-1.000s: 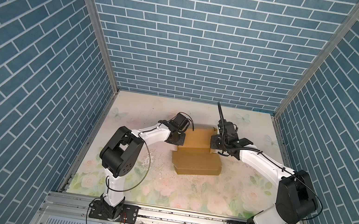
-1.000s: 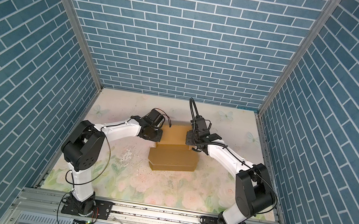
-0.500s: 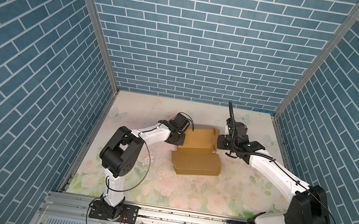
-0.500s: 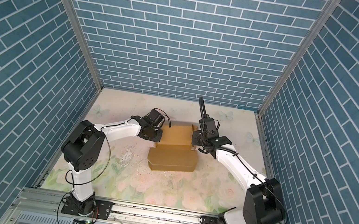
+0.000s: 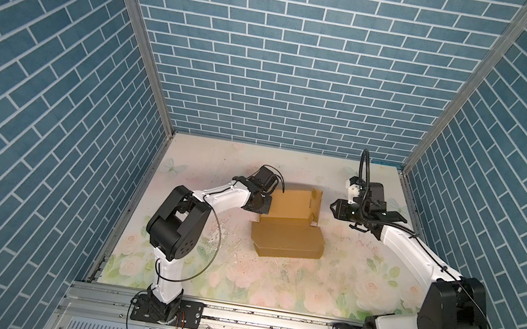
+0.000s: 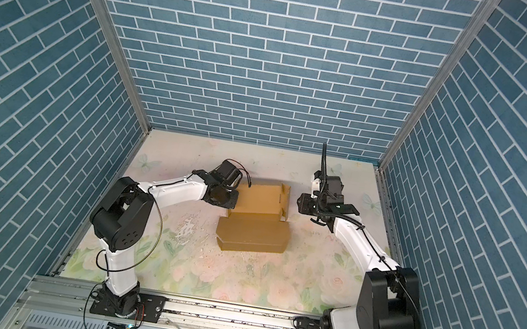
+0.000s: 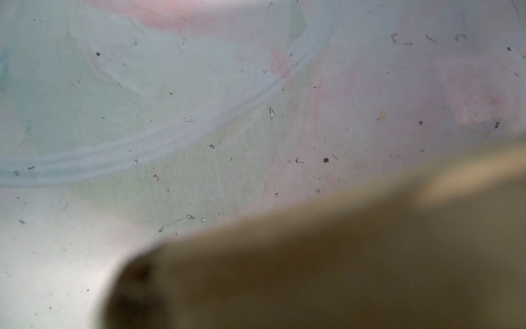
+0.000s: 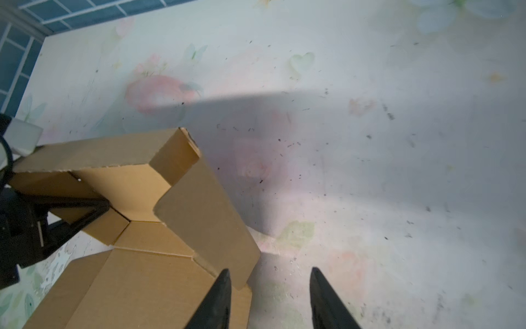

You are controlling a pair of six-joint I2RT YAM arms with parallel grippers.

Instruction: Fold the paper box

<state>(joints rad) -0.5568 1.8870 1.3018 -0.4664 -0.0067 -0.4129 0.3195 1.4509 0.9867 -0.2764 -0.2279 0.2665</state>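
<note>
**Item:** the paper box [image 5: 286,244], plain brown corrugated cardboard, unprinted, partly folded.

**Location:** near the middle of the floral counter [image 5: 270,291], between the two arms.

**Orientation:** the long axis is laid across the counter, left to right in both top views. The near half is laid flat. The far half is raised, with a rear wall and the right side flap stood up, and the hollow is turned toward the front.

**Left end effector** [image 5: 265,205]: placed at the far left edge of the box and closed narrowly on the cardboard there. Its fingertips are hidden by the gripper's own body in both top views.

**Right end effector** [image 5: 334,208]: held just beside the upright right flap, apart from it. Its jaws are parted to a middling gap, and nothing is held between them [image 8: 271,296].

**Obscured:**
- In the left wrist view the box is reduced to an unfocused brown mass [image 7: 341,270], and a dark shape at its edge cannot be made out.
- In the right wrist view the flat half is cut off by the frame edge [image 8: 159,284].
- The box's left flap is largely covered by the left arm's wrist.
</note>
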